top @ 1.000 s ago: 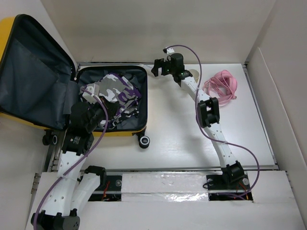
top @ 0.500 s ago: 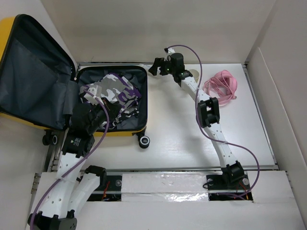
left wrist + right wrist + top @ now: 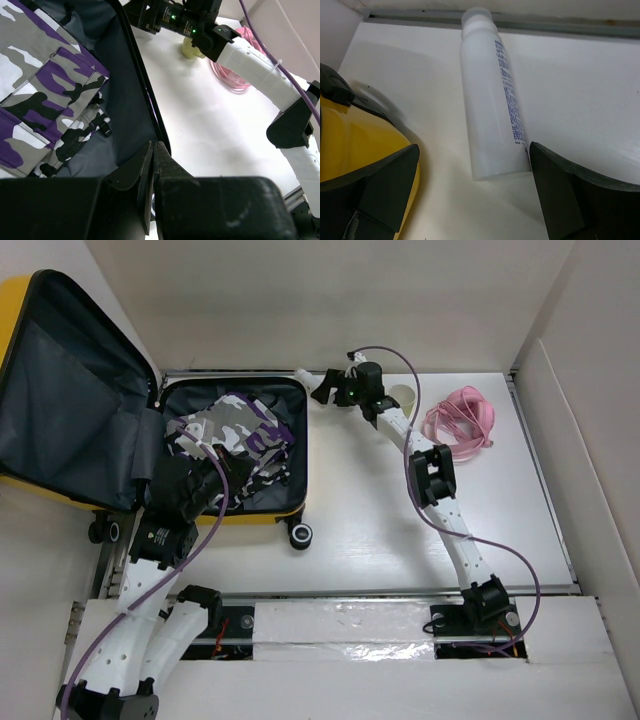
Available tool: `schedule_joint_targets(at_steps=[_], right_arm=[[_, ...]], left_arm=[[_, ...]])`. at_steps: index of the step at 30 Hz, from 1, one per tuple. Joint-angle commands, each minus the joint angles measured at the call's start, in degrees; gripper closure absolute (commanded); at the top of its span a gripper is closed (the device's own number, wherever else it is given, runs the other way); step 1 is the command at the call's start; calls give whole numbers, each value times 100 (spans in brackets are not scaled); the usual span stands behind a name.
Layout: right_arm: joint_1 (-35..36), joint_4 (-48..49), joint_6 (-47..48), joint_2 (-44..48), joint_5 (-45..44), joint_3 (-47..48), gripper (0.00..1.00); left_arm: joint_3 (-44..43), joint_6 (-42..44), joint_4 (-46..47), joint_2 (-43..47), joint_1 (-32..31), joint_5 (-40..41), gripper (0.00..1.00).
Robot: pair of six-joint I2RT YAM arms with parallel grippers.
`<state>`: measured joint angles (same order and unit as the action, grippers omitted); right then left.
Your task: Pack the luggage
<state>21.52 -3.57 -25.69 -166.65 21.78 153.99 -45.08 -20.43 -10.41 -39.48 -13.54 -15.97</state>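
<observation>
Luggage (image 3: 70, 410) lies open at the upper left of the top view, lid spread leftward, its base holding a purple-and-grey camouflage garment (image 3: 240, 435); the left pincer (image 3: 153, 147) hangs fully closed and empty over the base. Immediately to the right, a white bottle (image 3: 492, 100) lies on the surface (image 3: 380, 510), one end between the fingers of the right pincer (image 3: 322, 386), which is spread wide and grips nothing. Farther right sit a pale cup (image 3: 402, 396) and a pink coiled cord (image 3: 460, 418).
</observation>
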Motion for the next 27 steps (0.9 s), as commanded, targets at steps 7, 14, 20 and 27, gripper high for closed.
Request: schedule_joint_targets(at_steps=[7,14,20,27], right_arm=[[-25,53,205,626,-85,-750,4],[28,-126,-32,326,-297,-291,12],[28,-196,-67,300,-359,-230,17],[28,-214,-164,177,-157,-124,19]], left_arm=[[-115,-5,154,55,-35,6,100],[-141,21,84,108,-87,120,100],[-168,30,57,134,-87,173,100],[-185,39,31,160,-140,226,100]])
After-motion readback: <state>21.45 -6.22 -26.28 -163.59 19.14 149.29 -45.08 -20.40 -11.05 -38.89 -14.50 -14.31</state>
